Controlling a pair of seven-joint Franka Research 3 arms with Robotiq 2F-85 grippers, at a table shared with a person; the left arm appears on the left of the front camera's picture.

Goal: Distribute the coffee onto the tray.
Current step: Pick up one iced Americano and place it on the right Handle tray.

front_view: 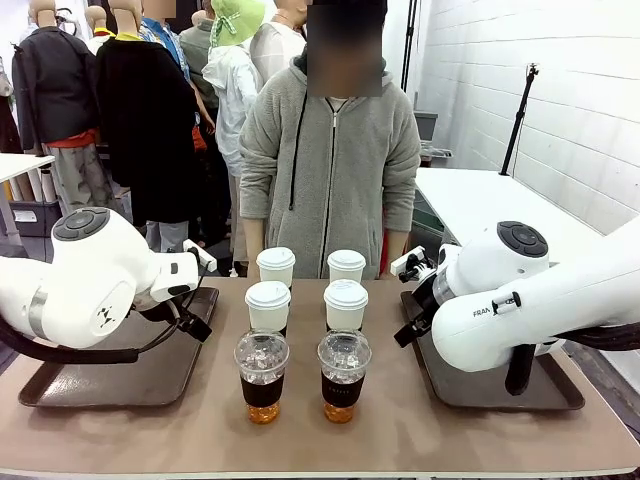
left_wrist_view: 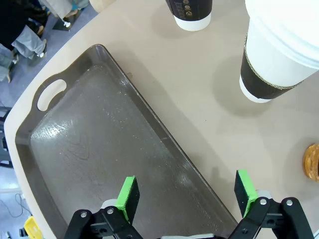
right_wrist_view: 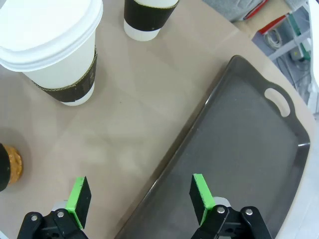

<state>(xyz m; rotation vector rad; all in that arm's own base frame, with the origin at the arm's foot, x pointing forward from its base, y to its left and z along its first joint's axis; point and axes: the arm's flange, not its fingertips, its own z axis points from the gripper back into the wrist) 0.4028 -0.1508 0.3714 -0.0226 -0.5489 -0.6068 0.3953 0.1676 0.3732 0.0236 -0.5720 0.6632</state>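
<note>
Six cups of coffee stand in two columns at mid-table. Four are white lidded paper cups [front_view: 268, 305] with black sleeves. In front of them stand two clear dome-lidded cups of amber iced coffee [front_view: 262, 375]. A dark tray [front_view: 100, 375] lies to the left and another tray [front_view: 470, 385] to the right, both bare. My left gripper [left_wrist_view: 187, 194] hangs open over the inner edge of the left tray [left_wrist_view: 75, 149], with a white cup [left_wrist_view: 279, 55] ahead of it. My right gripper [right_wrist_view: 140, 196] is open over the inner edge of the right tray [right_wrist_view: 249, 149], with a white cup [right_wrist_view: 55, 50] ahead.
A person in a grey hoodie [front_view: 330, 160] stands at the far side of the table, hands down behind it. A white table [front_view: 480, 200] stands at the back right. Bare tabletop runs along the front edge.
</note>
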